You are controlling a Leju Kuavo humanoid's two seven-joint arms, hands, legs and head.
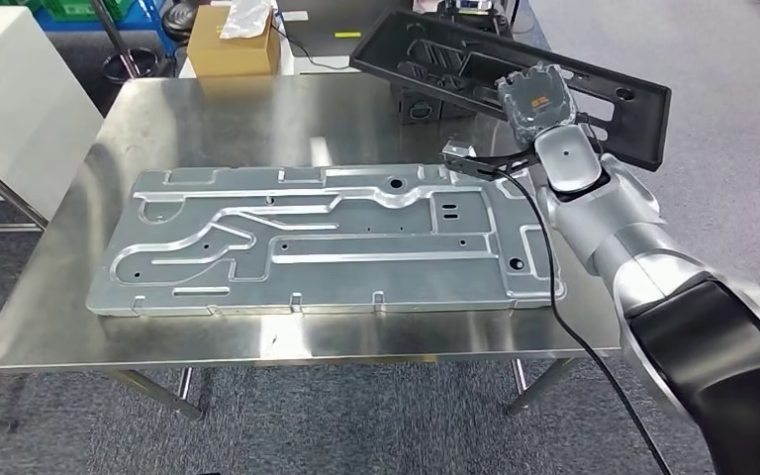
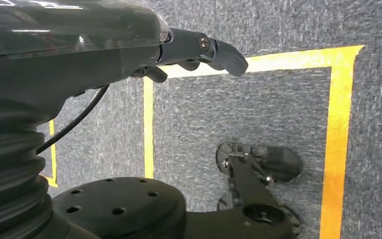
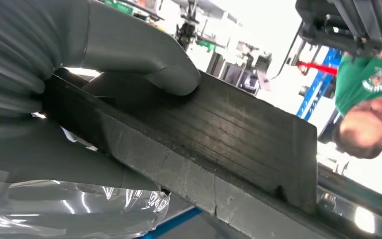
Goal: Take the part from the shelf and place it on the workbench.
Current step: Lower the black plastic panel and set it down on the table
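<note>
The part (image 1: 455,59) is a long black moulded panel, held tilted in the air over the far right corner of the steel workbench (image 1: 287,119). My right hand (image 1: 539,99) grips its near edge. In the right wrist view the grey thumb (image 3: 144,55) presses on the part's (image 3: 229,144) dark face, with the rest of the hand (image 3: 40,139) under it. A large silver machined plate (image 1: 327,242) lies flat across the middle of the bench. My left hand (image 2: 199,50) hangs over grey carpet, loosely bent and holding nothing.
A cardboard box (image 1: 233,45) stands behind the bench's far edge and a white cabinet (image 1: 10,99) to its left. A black cable (image 1: 554,287) runs along my right arm. A person in a green shirt (image 3: 368,84) stands beyond the part. Yellow tape (image 2: 335,149) marks the floor.
</note>
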